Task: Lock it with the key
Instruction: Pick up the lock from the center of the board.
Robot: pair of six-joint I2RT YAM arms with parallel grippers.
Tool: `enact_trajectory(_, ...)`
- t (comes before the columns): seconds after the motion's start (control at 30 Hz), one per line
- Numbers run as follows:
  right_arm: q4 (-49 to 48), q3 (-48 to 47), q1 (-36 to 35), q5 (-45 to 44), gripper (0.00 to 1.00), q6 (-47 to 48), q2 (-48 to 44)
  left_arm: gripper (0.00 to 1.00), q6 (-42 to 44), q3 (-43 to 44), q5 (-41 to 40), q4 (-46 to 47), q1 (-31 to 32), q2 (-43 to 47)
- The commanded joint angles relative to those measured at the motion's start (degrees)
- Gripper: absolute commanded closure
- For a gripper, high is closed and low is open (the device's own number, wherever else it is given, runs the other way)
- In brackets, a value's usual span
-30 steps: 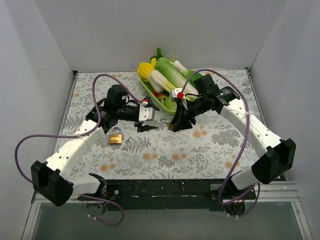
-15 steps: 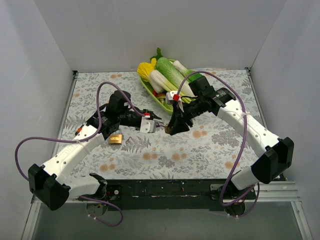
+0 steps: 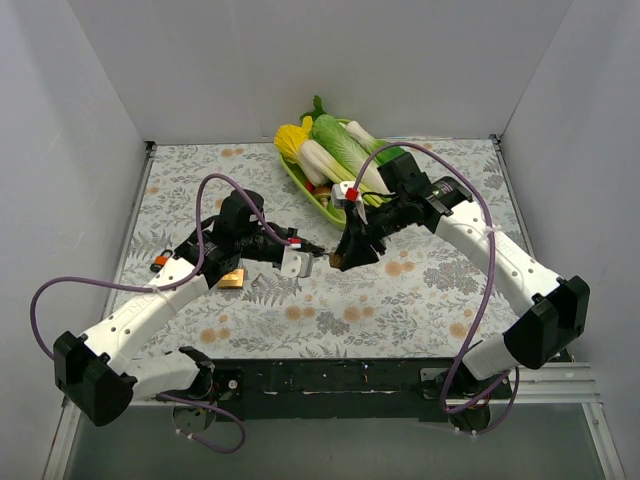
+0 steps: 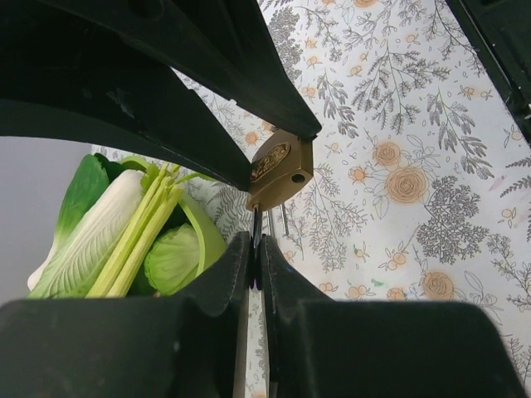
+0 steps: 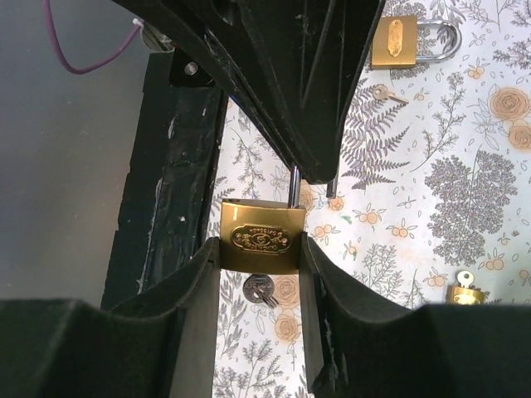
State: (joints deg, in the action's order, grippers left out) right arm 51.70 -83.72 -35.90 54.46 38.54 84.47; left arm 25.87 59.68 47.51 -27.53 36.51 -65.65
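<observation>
My right gripper [image 5: 259, 249] is shut on the sides of a brass padlock [image 5: 260, 237], holding it above the table. The key [image 5: 264, 290] sticks out of the padlock's underside, towards the right wrist camera. The silver shackle [image 5: 294, 184] points away to my left gripper [image 4: 255, 249], which is shut on it. From the left wrist, the padlock [image 4: 280, 170] hangs just beyond the closed fingers and one shackle leg [image 4: 284, 220] ends free of the body. From above, the two grippers meet at the padlock [image 3: 337, 260] in mid-table, left gripper [image 3: 312, 252] against right gripper [image 3: 341, 257].
A second brass padlock [image 3: 232, 278] lies under the left arm, seen also as a padlock [image 5: 406, 40] from the right wrist. A loose key [image 5: 383, 94] and a small brass piece [image 5: 465, 292] lie on the floral cloth. A green tray [image 3: 308, 196] of toy vegetables stands behind the grippers.
My left gripper has moved right to the padlock and shut on its shackle. The right gripper shifted slightly left with the padlock.
</observation>
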Motion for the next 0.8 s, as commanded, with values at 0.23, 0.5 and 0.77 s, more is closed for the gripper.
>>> enact_trajectory(0.23, -6.0, 1.1, 2.94, -6.29, 0.24, -8.76, -6.24, 1.0, -18.91, -0.53, -4.7, 7.76, 0.4, 3.94)
enact_trajectory(0.5, -6.16, 3.29, 5.14, -7.96, 0.23, -4.71, -7.91, 1.0, -31.65, 1.84, -3.82, 9.07, 0.31, 3.16)
enact_trajectory(0.77, -11.54, 5.41, 4.87, -4.98, 0.23, -5.24, -9.76, 1.0, -44.59, 3.6, -1.55, 14.17, 0.31, 1.75)
